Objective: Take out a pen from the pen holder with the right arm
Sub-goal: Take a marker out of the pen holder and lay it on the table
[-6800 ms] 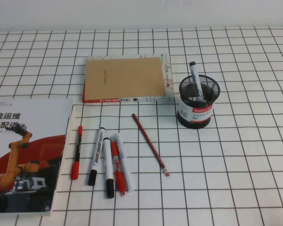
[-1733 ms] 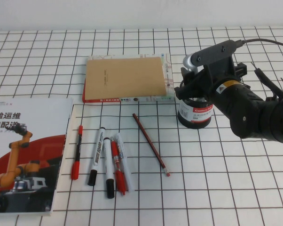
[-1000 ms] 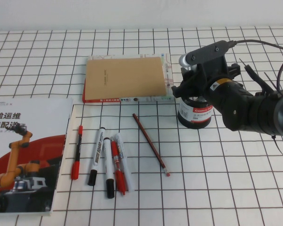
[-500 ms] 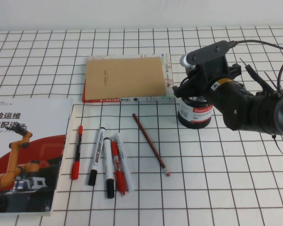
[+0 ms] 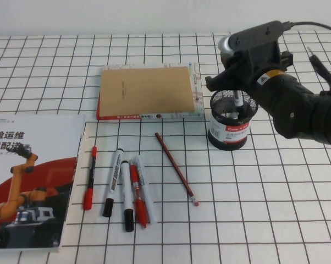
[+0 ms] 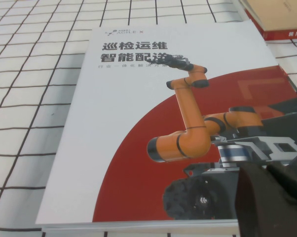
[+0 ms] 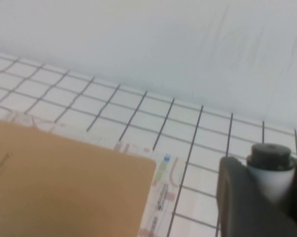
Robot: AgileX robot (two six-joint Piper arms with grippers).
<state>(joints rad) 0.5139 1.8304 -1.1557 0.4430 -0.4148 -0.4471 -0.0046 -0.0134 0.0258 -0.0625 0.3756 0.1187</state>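
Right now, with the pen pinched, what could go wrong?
The right hand pinches the marker pen only by its top end, so it might slip back down. Its lower end sits inside the mesh pen holder, which could tip if it snags. The left hand hangs back from the near side of the booklet, out of the way.

1. Brochure [image 6: 129, 89] cover: black Chinese heading in two lines, "巡检运维" over "智能配送". The printed orange arm overlaps the last character.
2. Logo line [image 6: 120, 31] above the heading: too small to read.
3. Pen holder [image 5: 227, 132], red-and-white label: print not legible.
4. Brown book [image 5: 146, 91]: faint cover print, not legible.
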